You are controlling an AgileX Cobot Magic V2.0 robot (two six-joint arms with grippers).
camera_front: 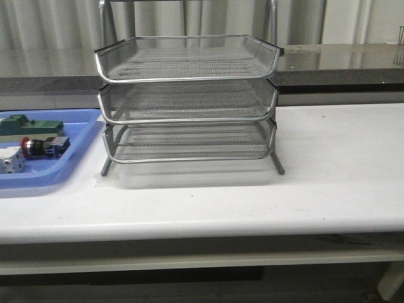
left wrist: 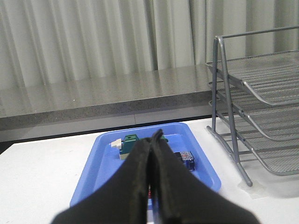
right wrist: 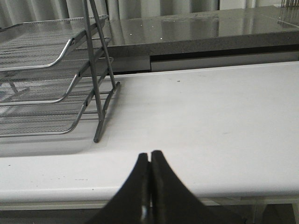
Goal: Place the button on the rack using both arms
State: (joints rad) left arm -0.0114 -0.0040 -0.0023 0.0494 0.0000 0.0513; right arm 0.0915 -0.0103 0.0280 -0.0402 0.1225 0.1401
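The silver wire-mesh rack [camera_front: 187,101] stands mid-table with three tiers, and shows in the left wrist view [left wrist: 261,107] and the right wrist view [right wrist: 51,79]. The button [camera_front: 43,146], red head and blue rear block, lies in the blue tray [camera_front: 76,151]; in the left wrist view its blue block [left wrist: 187,160] shows beside the fingers. My left gripper [left wrist: 152,140] is shut and empty, held back in front of the tray and the table. My right gripper [right wrist: 150,156] is shut and empty, held back in front of the table's front edge, right of the rack. Neither arm shows in the front view.
The tray also holds a green flat component [camera_front: 28,125], seen in the left wrist view [left wrist: 129,142], and a white block [camera_front: 9,160]. A grey counter [camera_front: 341,60] and curtains run behind the table. The table's front edge [camera_front: 202,230] is near.
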